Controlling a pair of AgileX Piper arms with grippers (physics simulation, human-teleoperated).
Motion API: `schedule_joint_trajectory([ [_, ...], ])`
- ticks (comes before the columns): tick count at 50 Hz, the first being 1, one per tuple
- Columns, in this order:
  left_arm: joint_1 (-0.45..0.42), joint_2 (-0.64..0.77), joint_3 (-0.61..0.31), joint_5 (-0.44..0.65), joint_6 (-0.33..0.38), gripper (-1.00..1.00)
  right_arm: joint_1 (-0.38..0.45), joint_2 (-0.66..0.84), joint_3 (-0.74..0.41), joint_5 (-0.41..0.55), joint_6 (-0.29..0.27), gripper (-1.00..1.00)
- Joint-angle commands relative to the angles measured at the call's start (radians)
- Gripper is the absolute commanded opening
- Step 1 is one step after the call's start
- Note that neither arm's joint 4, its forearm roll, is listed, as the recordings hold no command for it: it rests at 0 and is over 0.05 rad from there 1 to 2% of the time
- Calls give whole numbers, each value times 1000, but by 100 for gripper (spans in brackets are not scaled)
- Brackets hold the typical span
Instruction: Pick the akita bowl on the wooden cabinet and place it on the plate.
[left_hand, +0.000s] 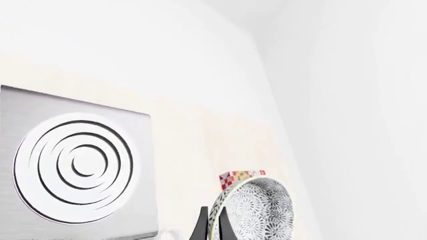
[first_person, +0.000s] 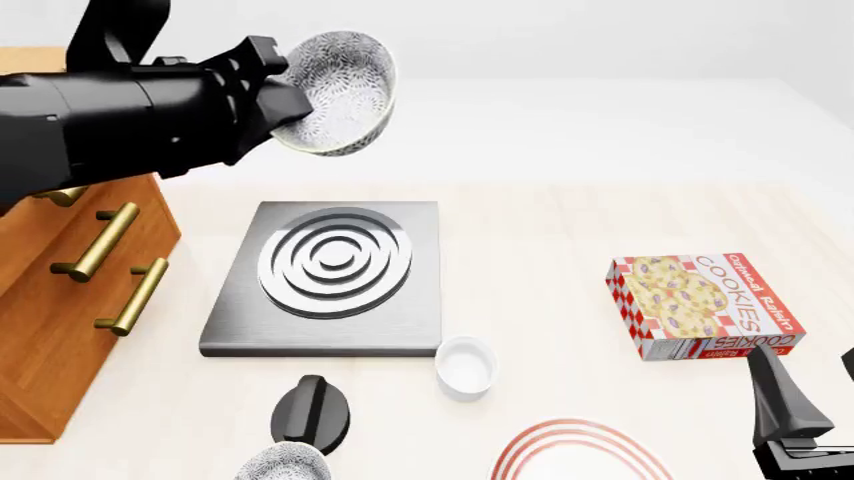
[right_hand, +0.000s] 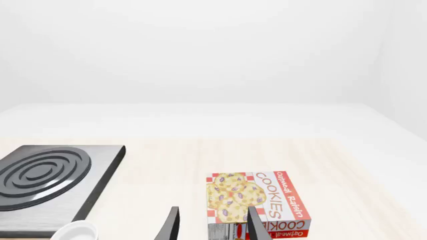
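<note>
My left gripper (first_person: 284, 108) is shut on the rim of the akita bowl (first_person: 342, 92), holding it tilted in the air beyond the stove's far edge. In the left wrist view the speckled akita bowl (left_hand: 257, 210) has its rim pinched between the dark fingers (left_hand: 202, 226). The wooden cabinet (first_person: 74, 300) stands at the left, its top hidden by my left arm. The red-ringed plate (first_person: 581, 452) lies at the near edge, partly cut off. My right gripper (first_person: 811, 395) hangs open and empty at the near right, also seen as the right gripper (right_hand: 213, 227).
A grey stove (first_person: 327, 275) lies mid-table, with a small white ramekin (first_person: 465, 365) in front of it. A cookies box (first_person: 703, 305) sits to the right. A black object (first_person: 314, 410) and a second speckled bowl (first_person: 280, 463) are near the front left.
</note>
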Motion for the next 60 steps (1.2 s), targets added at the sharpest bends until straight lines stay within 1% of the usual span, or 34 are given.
schedule_joint_trajectory([
  [1, -51, 12, -6, -3, 7, -100, 0, 0, 0, 0, 0, 100],
  [18, -150, 43, -18, 10, 4, -100, 0, 0, 0, 0, 0, 100],
  [40, -230, 64, -28, 30, 25, -100, 0, 0, 0, 0, 0, 100],
  [47, -267, 74, -31, 39, 37, -100, 0, 0, 0, 0, 0, 100],
  [60, -320, 90, -2, 42, 31, -100, 0, 0, 0, 0, 0, 100],
])
